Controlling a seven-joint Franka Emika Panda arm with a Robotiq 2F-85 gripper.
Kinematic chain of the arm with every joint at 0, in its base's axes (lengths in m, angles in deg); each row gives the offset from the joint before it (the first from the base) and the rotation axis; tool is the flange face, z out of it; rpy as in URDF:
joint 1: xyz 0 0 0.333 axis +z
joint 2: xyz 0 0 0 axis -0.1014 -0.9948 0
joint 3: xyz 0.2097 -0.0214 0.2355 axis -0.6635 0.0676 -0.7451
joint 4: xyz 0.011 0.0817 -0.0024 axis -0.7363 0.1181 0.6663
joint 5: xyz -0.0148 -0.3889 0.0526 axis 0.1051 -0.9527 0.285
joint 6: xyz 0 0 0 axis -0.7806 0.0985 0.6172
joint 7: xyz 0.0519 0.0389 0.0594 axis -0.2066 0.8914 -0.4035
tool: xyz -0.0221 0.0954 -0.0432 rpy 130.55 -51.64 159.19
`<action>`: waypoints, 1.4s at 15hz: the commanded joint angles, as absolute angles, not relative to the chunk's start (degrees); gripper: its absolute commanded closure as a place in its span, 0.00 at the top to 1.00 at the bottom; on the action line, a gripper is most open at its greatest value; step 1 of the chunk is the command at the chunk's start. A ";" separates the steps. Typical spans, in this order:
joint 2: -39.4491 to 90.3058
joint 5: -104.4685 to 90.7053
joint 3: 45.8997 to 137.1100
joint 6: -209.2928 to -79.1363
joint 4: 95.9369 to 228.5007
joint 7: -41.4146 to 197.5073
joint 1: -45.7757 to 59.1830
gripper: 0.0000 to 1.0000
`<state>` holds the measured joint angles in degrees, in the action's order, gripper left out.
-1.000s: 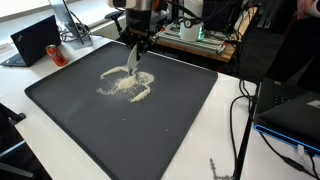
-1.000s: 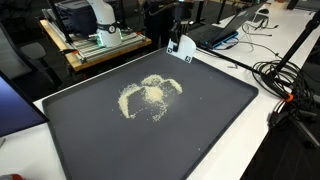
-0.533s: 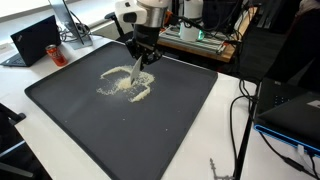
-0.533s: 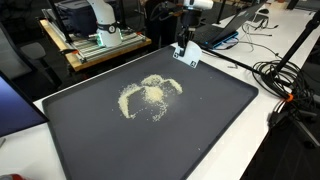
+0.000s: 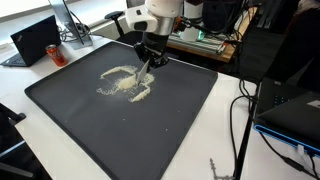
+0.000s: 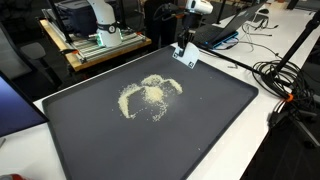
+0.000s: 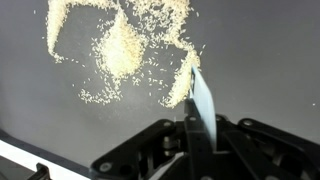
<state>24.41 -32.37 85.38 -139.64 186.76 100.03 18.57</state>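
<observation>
The pincer (image 7: 193, 128), clamped on a thin white scraper (image 7: 201, 98), hangs just beside the grain pile (image 7: 122, 50).

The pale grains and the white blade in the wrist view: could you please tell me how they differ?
The grains are many loose bits spread in curved streaks; the blade is one thin, flat piece. The grains lie on the dark mat, while the blade is clamped edge-on between the fingers. Both are pale against the mat.
</observation>
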 commanded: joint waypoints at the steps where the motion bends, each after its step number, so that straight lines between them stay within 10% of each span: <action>1: 20.94 -34.90 86.07 -133.20 183.78 105.44 21.93 0.01; 21: 17.67 -33.22 88.32 -129.04 176.44 107.05 18.97 0.01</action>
<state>17.19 -35.81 87.62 -127.07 177.44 107.76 21.46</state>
